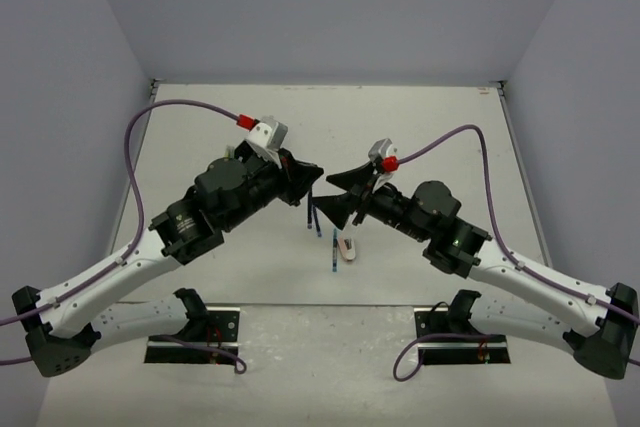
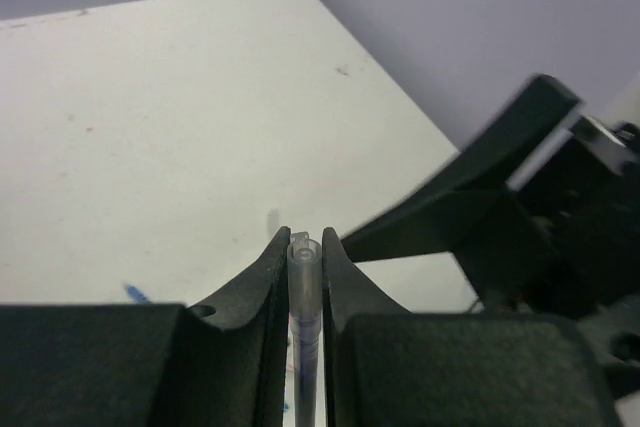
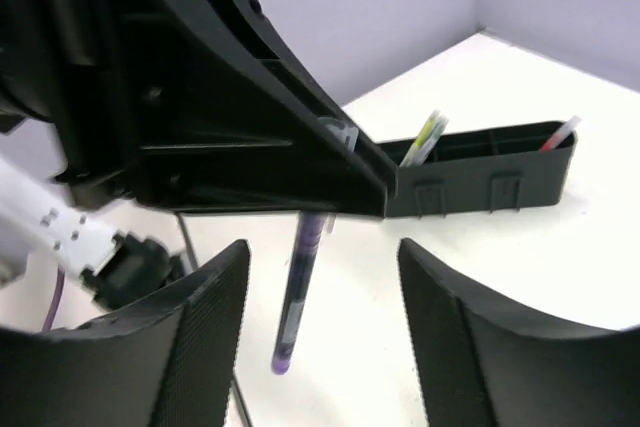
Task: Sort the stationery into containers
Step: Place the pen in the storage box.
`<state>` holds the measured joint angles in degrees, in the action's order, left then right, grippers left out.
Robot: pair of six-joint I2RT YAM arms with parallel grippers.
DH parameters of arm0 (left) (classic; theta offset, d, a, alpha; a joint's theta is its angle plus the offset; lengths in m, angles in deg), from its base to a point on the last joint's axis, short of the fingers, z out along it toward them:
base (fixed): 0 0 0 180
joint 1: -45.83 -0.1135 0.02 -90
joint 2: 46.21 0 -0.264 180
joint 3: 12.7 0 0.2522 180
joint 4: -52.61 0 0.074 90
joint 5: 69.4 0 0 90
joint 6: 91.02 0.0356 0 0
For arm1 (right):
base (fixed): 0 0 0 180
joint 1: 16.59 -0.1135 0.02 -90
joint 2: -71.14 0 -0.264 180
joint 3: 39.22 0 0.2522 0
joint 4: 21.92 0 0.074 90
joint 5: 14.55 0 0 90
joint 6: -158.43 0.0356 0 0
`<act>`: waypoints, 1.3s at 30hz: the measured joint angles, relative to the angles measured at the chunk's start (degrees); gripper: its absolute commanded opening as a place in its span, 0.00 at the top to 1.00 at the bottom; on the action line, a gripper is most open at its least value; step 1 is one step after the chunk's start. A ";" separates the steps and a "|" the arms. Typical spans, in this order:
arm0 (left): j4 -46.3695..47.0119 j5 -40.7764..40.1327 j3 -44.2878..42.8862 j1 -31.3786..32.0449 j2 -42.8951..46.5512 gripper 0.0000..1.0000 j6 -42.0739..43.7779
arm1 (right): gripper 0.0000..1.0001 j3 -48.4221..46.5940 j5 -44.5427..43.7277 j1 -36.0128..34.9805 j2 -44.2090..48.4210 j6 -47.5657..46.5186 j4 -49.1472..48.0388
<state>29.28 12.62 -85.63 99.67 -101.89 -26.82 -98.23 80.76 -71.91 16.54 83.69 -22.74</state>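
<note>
**Two arms meeting over the middle of the white worktop (image 1: 420, 127).**

**Left claw (image 2: 305, 239).** The jaws are pinched tight on a slim clear-barrelled purple pen (image 2: 303, 312). The pen's open clear end pokes just past the fingertips. From the right wrist, this pen hangs from the left claw with its purple tip toward 6 o'clock, tilted slightly. The tip hangs well clear of the worktop.

**Right claw (image 3: 322, 252).** The jaws are spread wide and hold nothing. Its two ribbed black fingers (image 3: 190, 347) stand one on either side of the hanging pen, apart from it.

**Seen from above.** The claws face each other tip to tip. The left one is at 9 o'clock of the meeting point and the right one at 3 o'clock.

**Long narrow black plastic organiser tray (image 3: 500, 182).** It stands on the worktop beyond both claws, toward 2 o'clock in the right wrist view, and its left part is hidden behind the left claw.
- A yellow-green pen (image 3: 425, 137) leans out of it where the tray emerges from behind that claw.
- A thin red-tipped pen (image 3: 560, 134) leans out at the right end.

**Loose stationery.** In the overhead view these lie on the worktop just toward 6 o'clock from the claws.
- A thin blue pen (image 1: 334, 253) lies nearly along the 12-to-6 line.
- A small pinkish-white stapler sits just beside it at 3 o'clock.
</note>
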 measured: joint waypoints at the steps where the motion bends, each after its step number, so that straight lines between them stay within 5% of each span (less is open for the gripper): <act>1: -0.70 -0.30 -0.38 -1.58 -0.63 1.00 -0.04 | 0.31 0.87 -1.10 0.15 0.86 -0.18 -0.47; 10: -1.53 -15.61 -6.00 -12.05 -11.01 1.00 0.55 | 0.28 5.39 -14.66 0.65 4.58 -1.53 4.85; 16: 11.65 -24.82 -12.63 -21.51 -25.58 1.00 6.40 | 0.28 8.45 -19.67 0.76 8.72 -2.25 6.83; 26: 31.61 -24.01 -17.00 -30.82 -46.58 1.00 17.39 | 0.28 12.76 -22.69 0.76 10.39 -2.23 6.42; 39: 41.55 -22.08 -8.54 -33.19 -49.20 0.96 14.83 | 0.28 12.91 -22.61 0.76 11.63 -2.25 5.91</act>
<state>70.83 -9.47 -94.17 66.47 -151.09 -11.99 -85.32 58.15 -71.15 28.17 81.44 -16.83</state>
